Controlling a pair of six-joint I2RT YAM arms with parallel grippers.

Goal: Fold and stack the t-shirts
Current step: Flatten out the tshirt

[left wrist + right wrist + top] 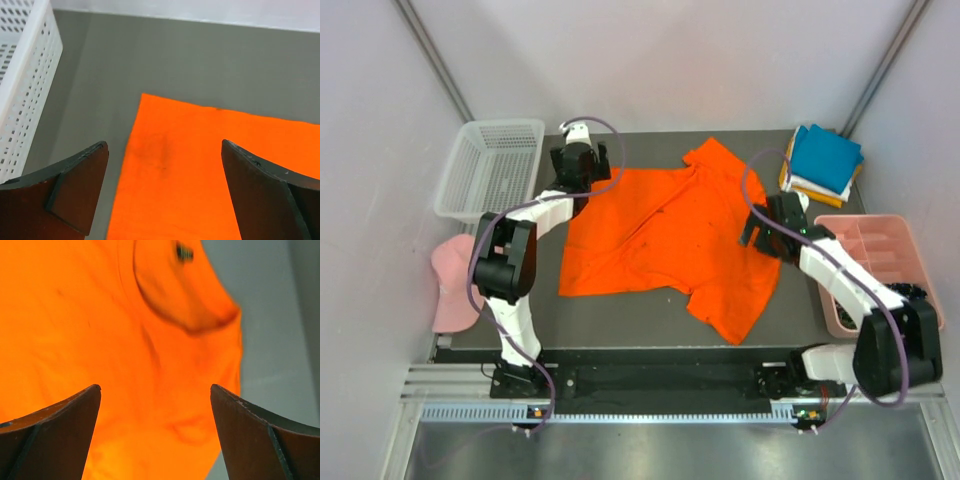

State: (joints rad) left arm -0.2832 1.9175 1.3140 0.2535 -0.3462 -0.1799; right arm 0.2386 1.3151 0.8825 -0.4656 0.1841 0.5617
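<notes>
Orange t-shirt (670, 235) is being seen spread flat just right of the white basket (500, 125), hem toward it, collar on the side away from it, bright and lightly creased. Both grippers are being held released, grasping nothing: the left gripper (165, 150) over the hem corner nearest the basket, the right gripper (155, 390) over the collar. For a clean fold, both layers are best being pinched squarely at each end and lifted evenly

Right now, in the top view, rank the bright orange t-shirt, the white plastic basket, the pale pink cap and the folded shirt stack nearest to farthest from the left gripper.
1. Bright orange t-shirt, its corner at the left gripper.
2. White plastic basket, just to its left.
3. Pale pink cap, near-left edge.
4. Folded shirt stack, far right corner.
</notes>
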